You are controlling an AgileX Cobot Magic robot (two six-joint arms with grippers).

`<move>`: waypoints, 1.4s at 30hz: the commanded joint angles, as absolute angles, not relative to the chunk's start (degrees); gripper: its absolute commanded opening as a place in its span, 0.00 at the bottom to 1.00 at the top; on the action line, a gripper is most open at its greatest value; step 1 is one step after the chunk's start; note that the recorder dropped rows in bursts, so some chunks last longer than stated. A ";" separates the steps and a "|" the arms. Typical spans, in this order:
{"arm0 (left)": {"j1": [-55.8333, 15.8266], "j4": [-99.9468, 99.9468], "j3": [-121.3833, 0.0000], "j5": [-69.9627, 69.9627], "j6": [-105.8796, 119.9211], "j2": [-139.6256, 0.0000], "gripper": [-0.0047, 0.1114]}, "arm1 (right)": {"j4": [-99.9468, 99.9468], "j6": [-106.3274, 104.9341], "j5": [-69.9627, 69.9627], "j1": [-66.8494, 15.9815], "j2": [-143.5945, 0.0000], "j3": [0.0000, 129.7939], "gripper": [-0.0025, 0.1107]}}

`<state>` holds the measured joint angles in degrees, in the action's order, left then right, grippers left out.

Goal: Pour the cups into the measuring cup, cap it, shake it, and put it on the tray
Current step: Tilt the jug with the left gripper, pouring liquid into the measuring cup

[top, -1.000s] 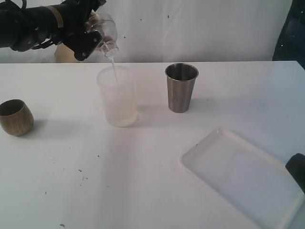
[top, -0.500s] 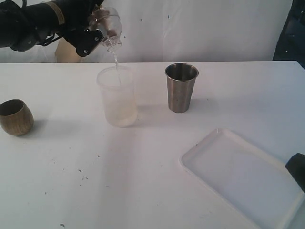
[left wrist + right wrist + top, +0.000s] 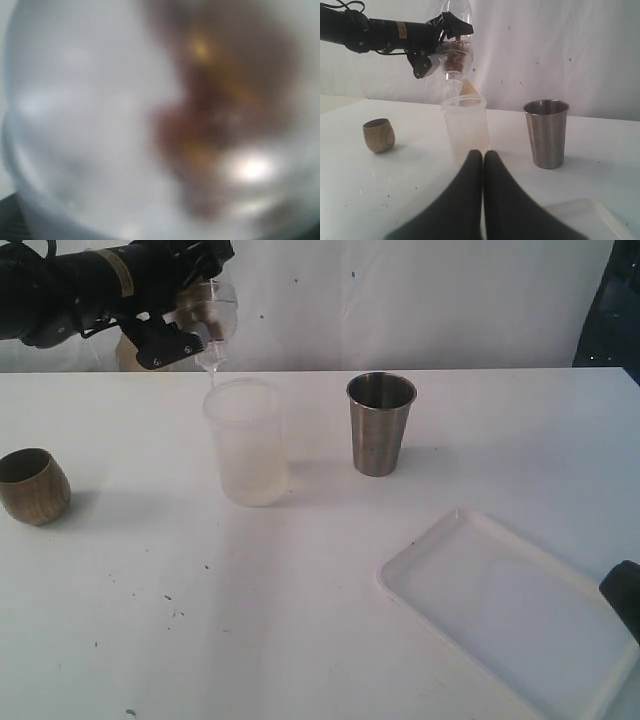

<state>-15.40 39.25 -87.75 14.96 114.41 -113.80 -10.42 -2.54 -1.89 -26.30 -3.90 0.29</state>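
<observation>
The left gripper (image 3: 190, 310) grasped the clear container, tipped over the translucent plastic measuring cup (image 3: 247, 445); it was pouring liquid into the cup; the right gripper (image 3: 483, 160) was clenched, empty

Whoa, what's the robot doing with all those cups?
The left end effector holds a clear container tipped over the cloudy plastic cup on the table, as if pouring into it. The steel tumbler and the little wooden cup stand upright, and nothing is touching them. The white tray has nothing on it. The right end effector is shut, holding nothing.
</observation>
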 commanded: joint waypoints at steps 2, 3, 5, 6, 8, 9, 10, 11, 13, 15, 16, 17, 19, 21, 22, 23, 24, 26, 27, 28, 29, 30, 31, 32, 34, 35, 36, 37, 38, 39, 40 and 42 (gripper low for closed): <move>-15.48 39.23 -88.52 16.24 115.08 -112.65 0.04 | -10.47 -2.81 -2.82 -25.63 -3.56 0.00 0.02; -15.48 39.23 -88.52 16.24 115.08 -112.65 0.04 | -10.47 -2.81 -2.82 -25.63 -3.56 0.00 0.02; -15.48 39.23 -88.52 16.34 115.05 -112.65 0.04 | -10.47 -2.81 -2.82 -25.63 -3.56 0.00 0.02; -15.61 39.23 -88.52 16.42 115.05 -112.65 0.04 | -10.47 -2.81 -2.82 -25.63 -3.56 0.00 0.02; -15.61 39.23 -88.52 16.74 114.90 -112.65 0.04 | -10.47 -2.81 -2.82 -25.63 -3.56 0.00 0.02; -15.61 39.23 -88.52 17.05 114.23 -112.65 0.04 | -10.47 -2.81 -2.82 -25.63 -3.56 0.00 0.02; -15.73 39.23 -88.52 17.44 113.29 -112.65 0.04 | -10.47 -2.81 -2.82 -25.63 -3.56 0.00 0.02; -15.99 39.23 -88.52 17.57 112.46 -112.65 0.04 | -10.47 -2.81 -2.82 -25.63 -3.56 0.00 0.02; -16.38 39.23 -88.52 17.57 112.19 -112.65 0.04 | -10.47 -2.81 -2.82 -25.63 -3.56 0.00 0.02; -16.77 39.23 -88.52 17.84 112.02 -112.65 0.04 | -10.47 -2.81 -2.82 -25.63 -3.56 0.00 0.02; -17.24 39.23 -88.52 18.03 111.43 -112.65 0.04 | -10.47 -2.81 -2.82 -25.63 -3.56 0.00 0.02; -17.37 39.23 -88.52 18.25 110.49 -112.65 0.04 | -10.47 -2.81 -2.82 -25.63 -3.56 0.00 0.02; -17.65 39.23 -88.52 18.71 109.37 -112.65 0.04 | -10.47 -2.81 -2.82 -25.63 -3.56 0.00 0.02; -17.94 39.23 -88.52 18.79 107.40 -112.65 0.04 | -10.47 -2.81 -2.82 -25.63 -3.56 0.00 0.02; -17.91 39.23 -88.52 18.79 106.18 -112.65 0.04 | -10.47 -2.81 -2.82 -25.63 -3.56 0.00 0.02; -17.91 39.23 -88.52 18.79 105.52 -112.65 0.04 | -10.47 -2.81 -2.82 -25.63 -3.56 0.00 0.02; -17.91 39.23 -88.52 18.79 104.92 -112.65 0.04 | -10.47 -2.81 -2.82 -25.63 -3.56 0.00 0.02; -17.91 39.06 -88.52 18.85 104.35 -112.65 0.04 | -10.47 -2.81 -2.82 -25.63 -3.56 0.00 0.02; -17.91 39.06 -88.52 18.85 104.07 -112.65 0.04 | -10.47 -2.81 -2.82 -25.63 -3.56 0.00 0.02; -17.91 39.06 -88.52 18.58 103.63 -112.65 0.04 | -10.47 -2.81 -2.82 -25.63 -3.56 0.00 0.02; -17.91 39.06 -88.52 18.32 103.63 -112.65 0.04 | -10.47 -2.81 -2.82 -25.63 -3.56 0.00 0.02; -17.91 39.06 -88.52 18.16 103.63 -112.65 0.04 | -10.47 -2.81 -2.82 -25.63 -3.56 0.00 0.02; -17.91 39.06 -88.52 18.16 103.63 -112.65 0.04 | -10.47 -2.81 -2.82 -25.63 -3.56 0.00 0.02; -17.91 39.06 -88.52 18.16 103.63 -112.65 0.04 | -10.47 -2.81 -2.82 -25.63 -3.56 0.00 0.02; -17.91 39.06 -88.52 18.16 103.63 -112.65 0.04 | -10.47 -2.81 -2.82 -25.63 -3.56 0.00 0.02; -17.91 39.06 -88.52 18.16 103.63 -112.65 0.04 | -10.47 -2.81 -2.82 -25.63 -3.56 0.00 0.02; -17.91 39.06 -88.52 18.16 103.63 -112.65 0.04 | -10.47 -2.81 -2.82 -25.63 -3.56 0.00 0.02; -17.91 39.06 -88.52 18.16 103.63 -112.65 0.04 | -10.47 -2.81 -2.82 -25.63 -3.56 0.00 0.02; -17.91 39.06 -88.52 18.16 103.63 -112.65 0.04 | -10.47 -2.81 -2.82 -25.63 -3.56 0.00 0.02; -17.91 39.06 -88.52 18.16 103.63 -112.65 0.04 | -10.47 -2.81 -2.82 -25.63 -3.56 0.00 0.02; -17.91 39.06 -88.52 18.16 103.63 -112.65 0.04 | -10.47 -2.81 -2.82 -25.63 -3.56 0.00 0.02; -17.91 39.06 -88.52 18.16 103.63 -112.65 0.04 | -10.47 -2.81 -2.82 -25.63 -3.56 0.00 0.02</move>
<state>-17.75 39.59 -87.75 16.78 104.24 -113.80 -10.42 -2.54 -1.89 -26.30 -3.90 0.29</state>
